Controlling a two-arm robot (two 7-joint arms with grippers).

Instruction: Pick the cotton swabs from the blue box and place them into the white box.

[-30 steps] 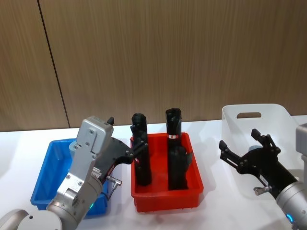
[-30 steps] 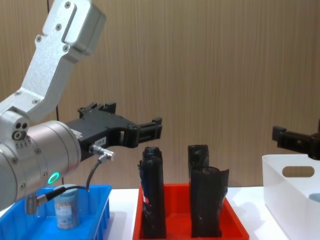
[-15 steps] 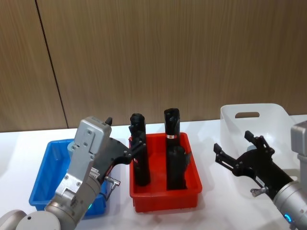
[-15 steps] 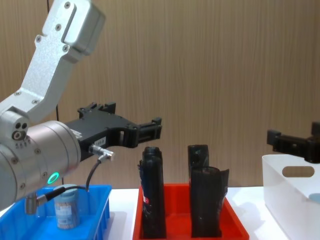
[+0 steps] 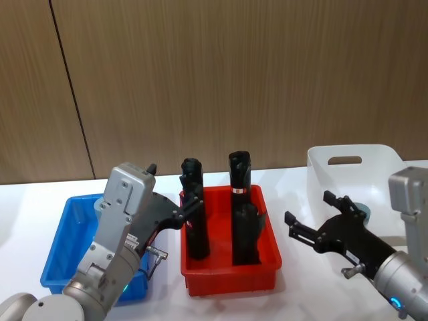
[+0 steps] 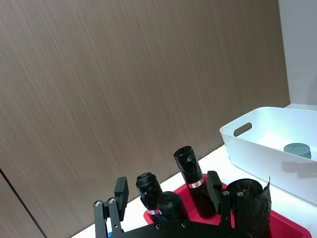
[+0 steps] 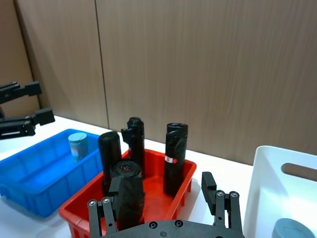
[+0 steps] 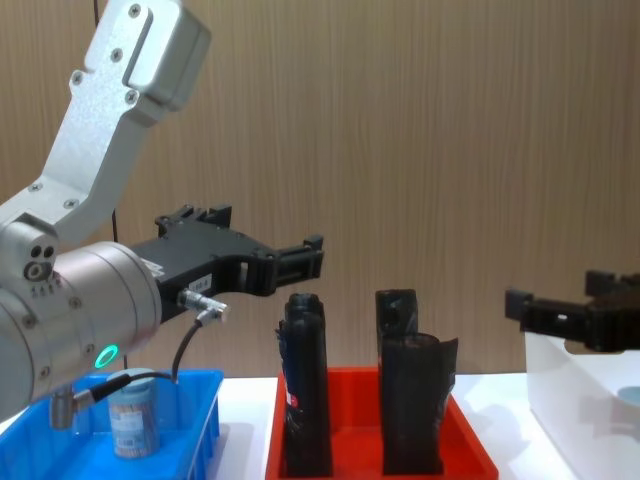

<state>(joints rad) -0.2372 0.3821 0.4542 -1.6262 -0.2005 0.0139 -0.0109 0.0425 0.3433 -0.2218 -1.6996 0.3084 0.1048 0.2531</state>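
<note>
The right gripper point(image 5: 319, 221) hangs wide and empty left of the white box point(image 5: 384, 160). The left gripper point(image 8: 300, 258), spread wide and empty, hovers by the blue box point(image 5: 63, 234).

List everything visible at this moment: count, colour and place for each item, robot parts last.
Blue box: one, bright blue, on the table at the robot's left.
Cotton swabs jar: one, clear with pale blue lid, standing in the blue box.
Second jar: one, pale blue lid, inside the white box.
White box: one, white, at the right.
Red tray: one, red, centre.
Black rolls: four, black, upright in the red tray.
Table: white.
Left gripper: open, above the blue box.
Right gripper: open, between the tray and the white box.
</note>
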